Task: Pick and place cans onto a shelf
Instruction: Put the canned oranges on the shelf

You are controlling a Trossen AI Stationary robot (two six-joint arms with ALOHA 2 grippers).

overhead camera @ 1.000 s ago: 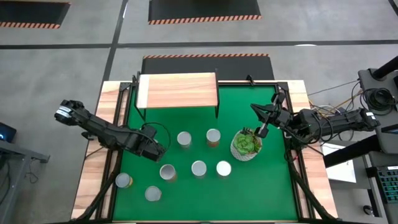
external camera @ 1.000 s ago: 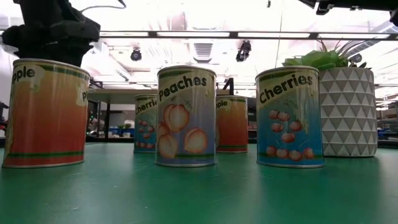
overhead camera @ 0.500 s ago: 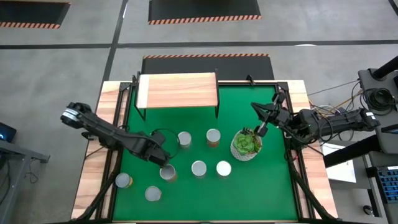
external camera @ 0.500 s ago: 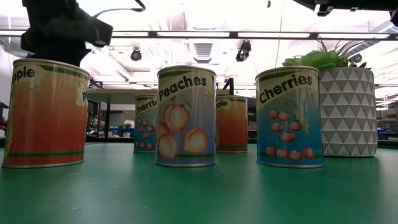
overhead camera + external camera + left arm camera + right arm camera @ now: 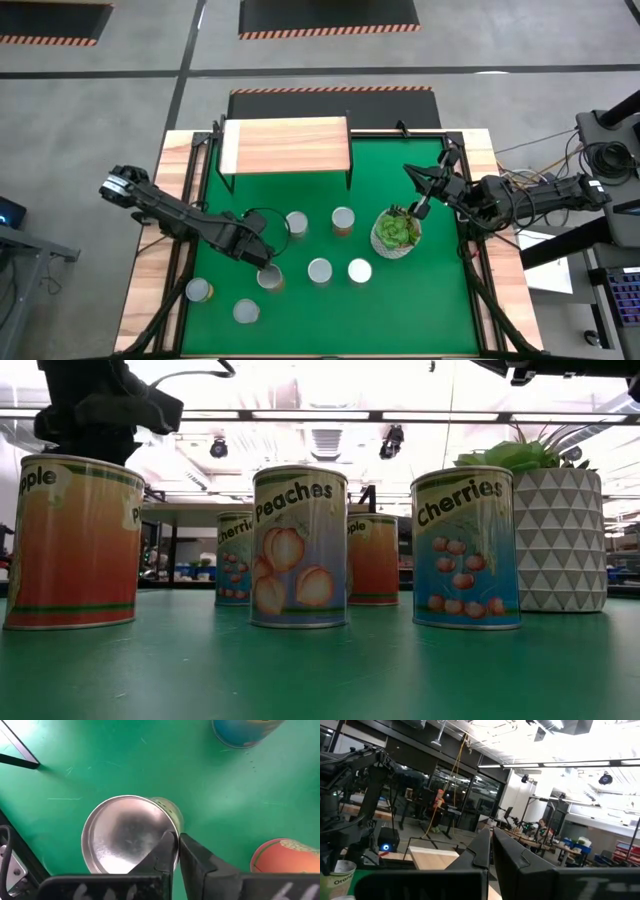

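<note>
I count eight cans on the green mat (image 5: 420,300), round with silvery tops. My left gripper (image 5: 176,851) is pinched shut on the rim of one can (image 5: 125,832) near the mat's left edge. The shelf (image 5: 285,144), pale wood, spans the far-left corner. My right gripper (image 5: 410,176) hangs clenched, empty.

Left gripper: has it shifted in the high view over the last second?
Yes. The left gripper has moved away from the shelf, toward the near edge, and now sits over the yellow-green-labelled can, fingers closed at its rim.
</note>
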